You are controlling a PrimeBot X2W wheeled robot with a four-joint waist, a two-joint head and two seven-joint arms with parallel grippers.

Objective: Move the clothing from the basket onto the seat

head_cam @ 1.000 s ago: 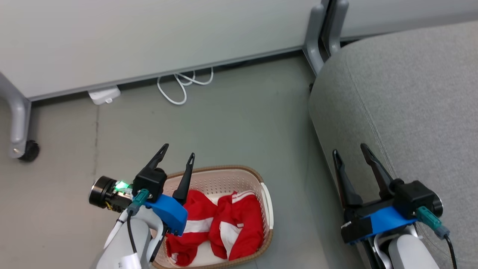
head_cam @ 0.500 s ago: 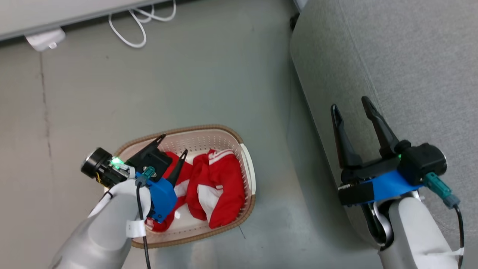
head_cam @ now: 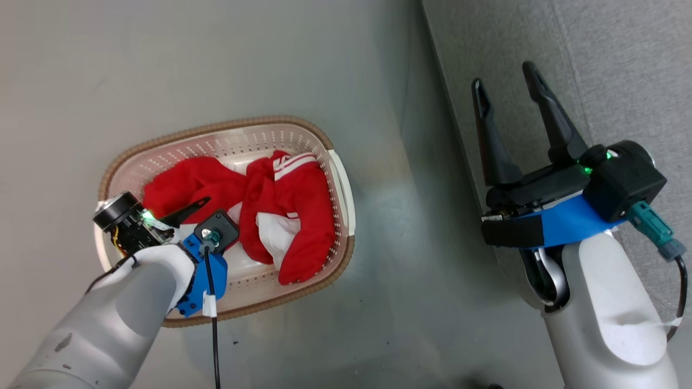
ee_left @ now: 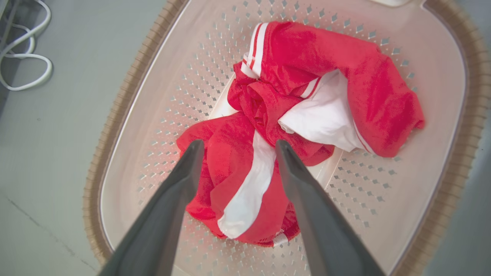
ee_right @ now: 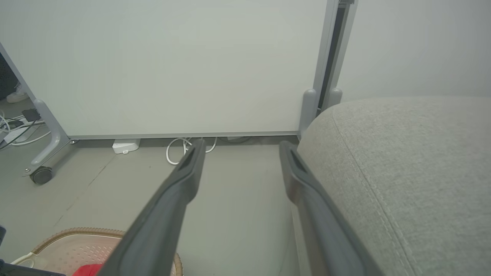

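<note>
Your left gripper (ee_left: 238, 145) hangs spread above the clothing (ee_left: 326, 69), heaped in the middle of the basket (ee_left: 161, 96). It looks light and limp, so pinch the bunched fold at the pile's 9 o'clock. Your right gripper (head_cam: 503, 75), open and empty, hangs by the seat (head_cam: 621, 65), at 3 o'clock from the basket

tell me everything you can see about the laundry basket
The cream-white perforated plastic basket is a rounded tub with a brown woven-look rim and a white side handle. It stands upright on the grey floor, a strip of floor apart from the grey fabric seat. Crumpled red and white clothing lies inside. The left gripper hangs open above it, fingers either side of a red fold.
</note>
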